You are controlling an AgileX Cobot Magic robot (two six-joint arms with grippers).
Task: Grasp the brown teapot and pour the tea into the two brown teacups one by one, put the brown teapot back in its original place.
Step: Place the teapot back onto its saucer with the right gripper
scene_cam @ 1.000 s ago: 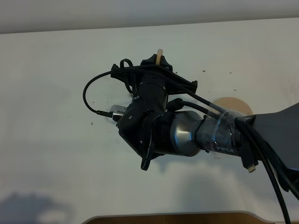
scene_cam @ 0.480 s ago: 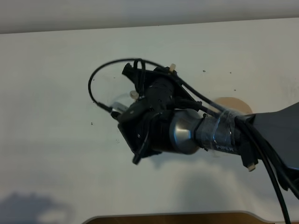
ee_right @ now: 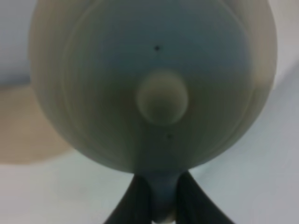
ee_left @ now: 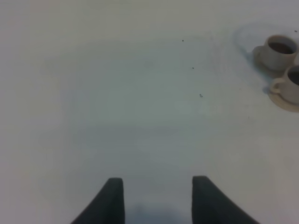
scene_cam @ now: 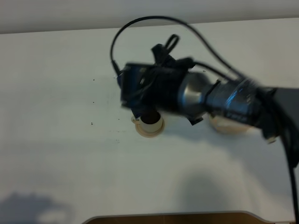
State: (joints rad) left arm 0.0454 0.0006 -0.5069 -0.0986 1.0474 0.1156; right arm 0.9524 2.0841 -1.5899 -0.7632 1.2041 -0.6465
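- brown teapot (ee_right: 154, 88) held by its handle in the right pincer (ee_right: 161, 198), lifted over the white surface (scene_cam: 56, 140), lid knob facing the wrist cam
- two brown teacups (ee_left: 284, 70) on saucers, side by side
- left pincer (ee_left: 158, 200) apart, holding nothing

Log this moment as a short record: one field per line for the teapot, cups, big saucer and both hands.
teapot: brown teapot fills the right wrist view, lid knob toward the camera
right hand: right hand shut on the teapot's handle
left hand: left hand open, holding nothing, above bare table
cups: two brown teacups side by side, each on its small saucer, dark inside
big saucer: large saucer partly hidden under the right arm, no teapot on it
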